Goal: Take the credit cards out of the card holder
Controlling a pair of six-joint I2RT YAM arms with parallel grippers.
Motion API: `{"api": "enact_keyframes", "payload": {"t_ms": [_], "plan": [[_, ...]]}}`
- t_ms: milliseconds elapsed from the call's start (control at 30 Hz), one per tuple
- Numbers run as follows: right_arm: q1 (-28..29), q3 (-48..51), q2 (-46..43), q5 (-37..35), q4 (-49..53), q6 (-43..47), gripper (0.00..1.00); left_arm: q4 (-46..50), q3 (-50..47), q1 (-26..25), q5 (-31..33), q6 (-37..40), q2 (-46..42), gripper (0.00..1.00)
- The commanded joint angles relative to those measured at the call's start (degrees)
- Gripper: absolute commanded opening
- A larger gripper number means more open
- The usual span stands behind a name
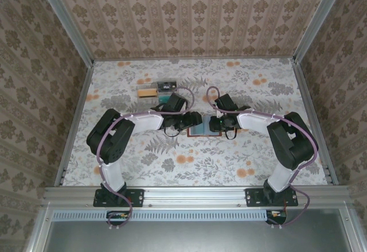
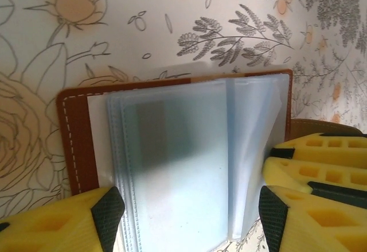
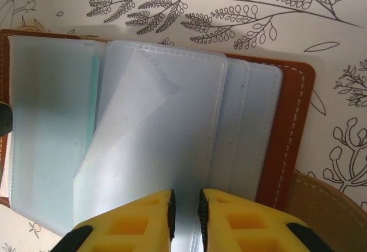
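Observation:
The reddish-brown card holder (image 1: 202, 131) lies open on the table between both arms, its frosted clear sleeves fanned out (image 2: 183, 148). My left gripper (image 2: 190, 212) hovers open and wide over the sleeves, holding nothing. The right gripper (image 3: 186, 206) is nearly closed, at one clear sleeve page (image 3: 166, 126) that lifts and creases toward it. Its yellow fingers (image 2: 321, 160) show at the holder's right edge. A teal edge (image 3: 94, 103) shows through a sleeve on the left. A gold-tan card (image 1: 147, 92) lies on the table at the back left.
A clear plastic tray (image 1: 166, 85) with a dark item sits behind the left arm, a teal piece (image 1: 168, 98) just in front of it. The holder's tan clasp tab (image 3: 327, 206) sticks out on the right. Patterned walls enclose the table.

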State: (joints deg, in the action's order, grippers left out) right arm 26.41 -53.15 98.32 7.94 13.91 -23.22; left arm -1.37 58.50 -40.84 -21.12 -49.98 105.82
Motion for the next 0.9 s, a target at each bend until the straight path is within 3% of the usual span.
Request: {"api": "enact_keyframes", "payload": {"t_ms": [0,333,433,867], "plan": [[0.3,0.4,1.6,0.8,0.9,-0.9,0.23,-4.6,-1.0,-0.7,-4.1,-0.8,0.7,0.69],[0.2,0.5,1.4,0.5,1.2,-1.0,0.25,-9.0,-1.4,-1.5,-6.8,-0.3,0.0,0.73],[0.1,0.6,1.0,0.0,1.5,-1.3,0.26,-9.0,-1.4,-1.8,-6.7,0.2,-0.5,0.80],[-1.9,3.5,-8.1,-6.6,3.5,-3.5,0.44,-7.7,-0.1,-2.5,-6.7,0.9,0.0,0.81]]}}
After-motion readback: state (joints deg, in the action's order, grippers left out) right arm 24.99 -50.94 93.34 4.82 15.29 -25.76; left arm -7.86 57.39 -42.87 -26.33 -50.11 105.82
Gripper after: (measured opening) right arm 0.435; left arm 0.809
